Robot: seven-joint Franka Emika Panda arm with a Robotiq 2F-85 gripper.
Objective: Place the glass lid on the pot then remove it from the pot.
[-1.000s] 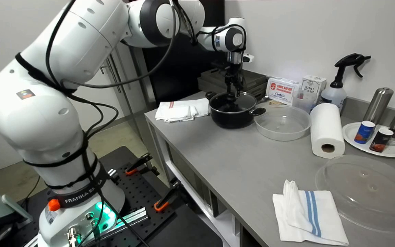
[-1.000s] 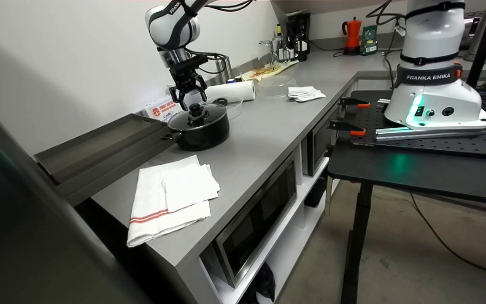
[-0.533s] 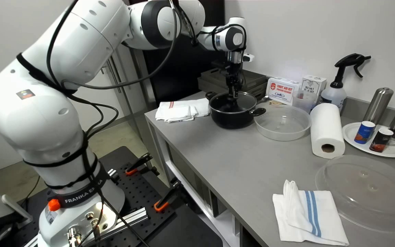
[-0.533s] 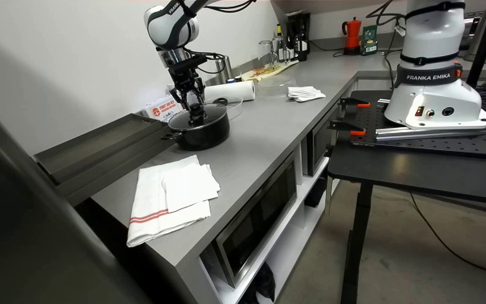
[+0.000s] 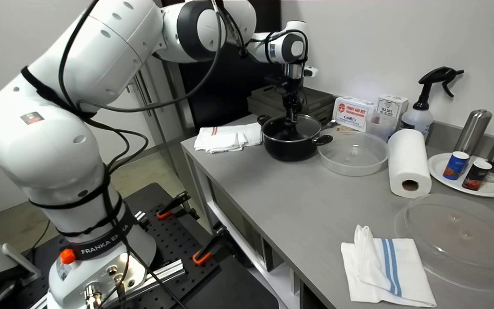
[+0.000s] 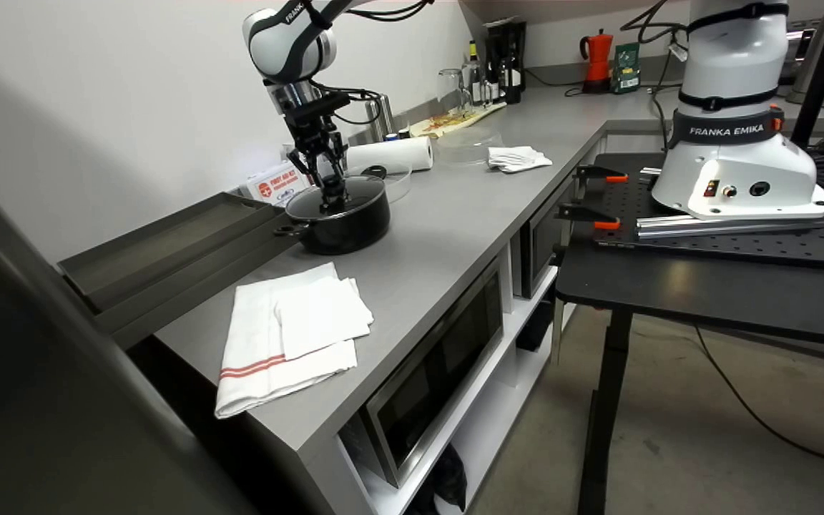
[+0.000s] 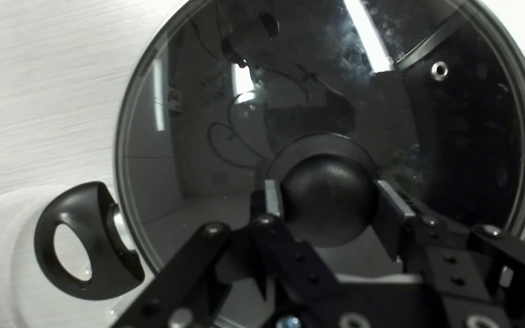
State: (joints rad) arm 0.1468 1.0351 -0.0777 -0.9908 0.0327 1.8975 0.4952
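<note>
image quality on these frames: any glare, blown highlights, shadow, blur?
Wrist view: light streaks and room reflections across the glass lid; countertop washed out nearly white. Both exterior views: the black gripper blends into the dark lid. In an exterior view: broad shadow on the wall at left, dark foreground surface at the left edge out of focus.
</note>
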